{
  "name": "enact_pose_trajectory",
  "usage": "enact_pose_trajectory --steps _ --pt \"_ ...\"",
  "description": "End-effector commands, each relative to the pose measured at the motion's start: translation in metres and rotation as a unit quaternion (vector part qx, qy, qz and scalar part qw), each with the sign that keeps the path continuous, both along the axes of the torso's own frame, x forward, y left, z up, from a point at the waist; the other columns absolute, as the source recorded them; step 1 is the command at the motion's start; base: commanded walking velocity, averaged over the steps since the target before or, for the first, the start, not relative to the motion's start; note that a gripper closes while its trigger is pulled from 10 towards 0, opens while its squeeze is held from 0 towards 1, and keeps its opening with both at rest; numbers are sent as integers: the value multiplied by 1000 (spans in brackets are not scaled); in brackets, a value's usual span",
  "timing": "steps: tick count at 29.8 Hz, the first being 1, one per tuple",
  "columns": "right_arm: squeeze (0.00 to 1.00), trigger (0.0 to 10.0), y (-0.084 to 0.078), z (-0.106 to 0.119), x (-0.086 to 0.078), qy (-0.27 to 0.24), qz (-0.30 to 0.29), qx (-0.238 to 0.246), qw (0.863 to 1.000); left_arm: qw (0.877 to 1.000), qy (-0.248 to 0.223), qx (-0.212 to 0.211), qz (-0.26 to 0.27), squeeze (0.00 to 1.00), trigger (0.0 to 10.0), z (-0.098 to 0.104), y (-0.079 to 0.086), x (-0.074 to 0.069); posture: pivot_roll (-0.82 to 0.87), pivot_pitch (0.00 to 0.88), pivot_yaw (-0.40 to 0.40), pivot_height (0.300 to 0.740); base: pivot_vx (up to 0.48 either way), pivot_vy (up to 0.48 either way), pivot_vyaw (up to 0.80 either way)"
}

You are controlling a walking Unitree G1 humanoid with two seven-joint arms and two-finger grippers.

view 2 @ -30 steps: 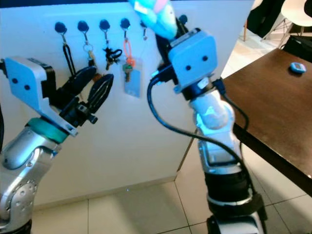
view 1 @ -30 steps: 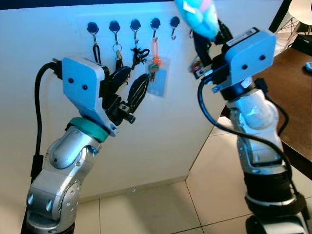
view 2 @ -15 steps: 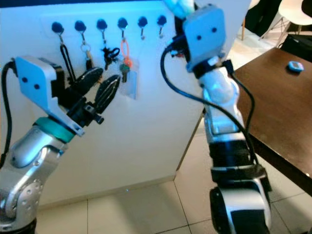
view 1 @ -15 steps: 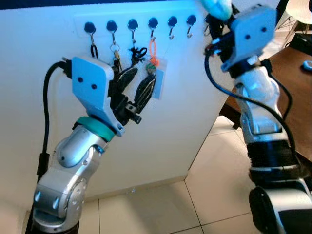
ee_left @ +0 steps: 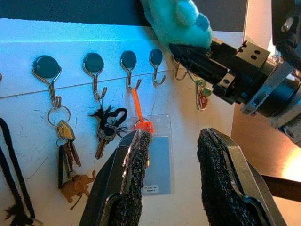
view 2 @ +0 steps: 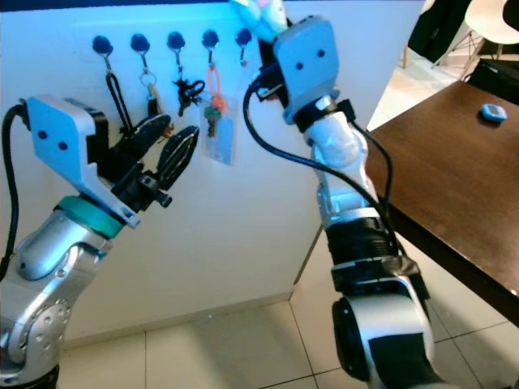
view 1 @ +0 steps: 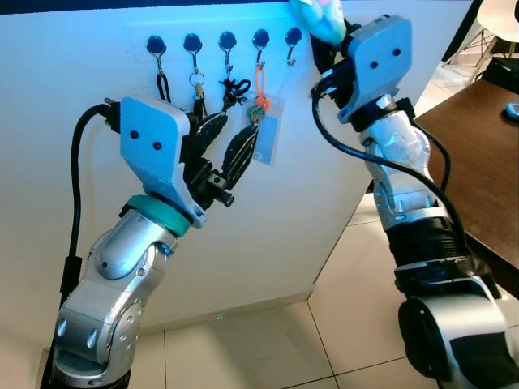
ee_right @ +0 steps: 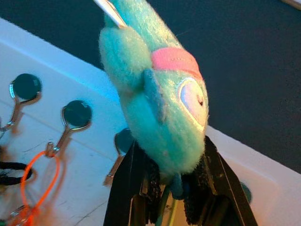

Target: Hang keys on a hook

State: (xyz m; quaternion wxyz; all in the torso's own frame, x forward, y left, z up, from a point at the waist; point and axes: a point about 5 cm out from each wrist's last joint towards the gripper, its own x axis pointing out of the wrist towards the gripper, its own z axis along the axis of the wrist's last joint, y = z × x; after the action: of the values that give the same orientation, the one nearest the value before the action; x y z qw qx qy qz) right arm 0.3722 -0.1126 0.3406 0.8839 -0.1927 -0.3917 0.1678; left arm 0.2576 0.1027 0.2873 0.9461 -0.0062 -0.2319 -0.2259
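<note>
A row of dark round hooks [view 1: 227, 40] runs along the top of a white wall panel. My right gripper [ee_right: 171, 188] is raised to the right end of that row, shut on a teal plush fish keychain [view 1: 318, 16]. Its small keys [ee_left: 203, 92] dangle under the fingers, close to the wall. The bare hook [view 1: 293, 37] sits just left of the plush, and the plush hides the wall beyond it. My left gripper [view 1: 225, 142] hovers open and holding nothing in front of the hung items, below the middle hooks.
Other hooks carry a black strap [view 1: 161, 85], keys with an elephant charm [ee_left: 70, 162], black keys [ee_left: 106, 125] and an orange loop with a card holder [view 1: 265, 134]. A dark wooden table [view 1: 486, 162] stands at the right, above the tiled floor [view 1: 268, 348].
My right arm swung right and then back left with the plush keychain, which now covers the last hook. The left arm held almost still.
</note>
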Motion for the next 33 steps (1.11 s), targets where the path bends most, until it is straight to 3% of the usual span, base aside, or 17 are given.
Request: enact_pose_trajectory --steps 1,17,29,31,33 --pt "0 10000 7 3 1 -5 14 -7 1000 1000 -3 4 8 0 10000 -1 1 -1 -17 25 38 740 0 0 0" --pt "0 10000 22 3 3 -16 41 -23 999 1000 0 2 15 0 10000 -2 2 0 -13 30 38 740 0 0 0" --pt "0 10000 27 -10 10 15 45 -41 998 1000 1 1 20 0 10000 -2 3 0 -7 35 35 740 0 0 0" --pt "0 10000 32 -24 14 41 49 -76 995 1000 2 0 24 0 10000 -2 4 0 -3 38 35 740 0 0 0" --pt "0 10000 32 -24 14 41 49 -76 995 1000 2 0 24 0 10000 -2 4 0 -3 38 35 740 0 0 0"
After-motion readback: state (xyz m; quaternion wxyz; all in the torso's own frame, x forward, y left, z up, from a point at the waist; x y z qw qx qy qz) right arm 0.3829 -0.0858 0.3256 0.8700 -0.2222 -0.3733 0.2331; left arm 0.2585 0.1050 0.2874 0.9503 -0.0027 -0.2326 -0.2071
